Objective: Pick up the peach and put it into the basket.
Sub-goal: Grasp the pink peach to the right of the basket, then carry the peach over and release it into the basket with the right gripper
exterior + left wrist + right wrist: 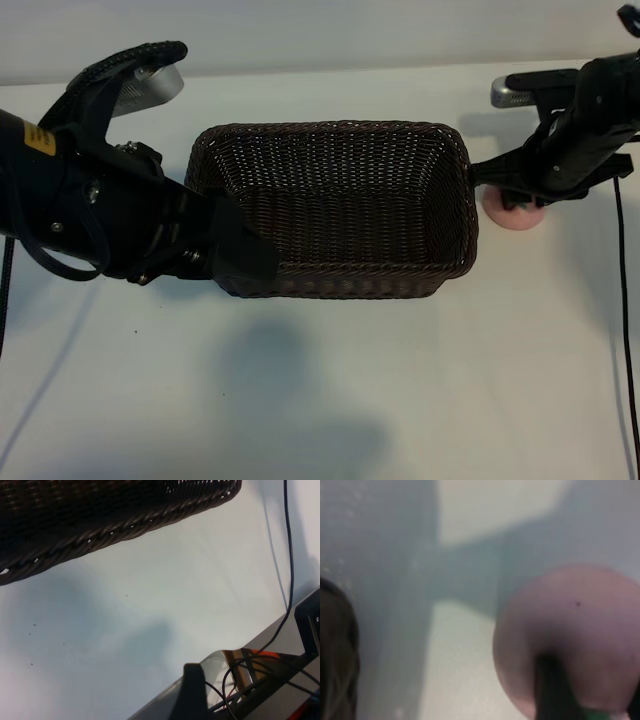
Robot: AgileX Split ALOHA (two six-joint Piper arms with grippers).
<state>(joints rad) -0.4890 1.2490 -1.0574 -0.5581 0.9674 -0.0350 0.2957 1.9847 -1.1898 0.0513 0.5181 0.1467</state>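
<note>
The grasping step is in hand: just right of the dark brown woven wicker basket [330, 210], the right gripper [515, 200] sits with its jaws around the small pale pink round peach [513, 213] on the table, though I cannot tell whether they grip, so next it must close firmly and lift, while the left gripper [225, 245] waits open at the basket's left.

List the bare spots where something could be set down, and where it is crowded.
Free: the basket floor, which holds nothing, and the wide table strip in front of it. Crowded: the basket's right end, where the right gripper sits over the peach, and its left end, with the left gripper.

Overhead exterior – wrist views close.
</note>
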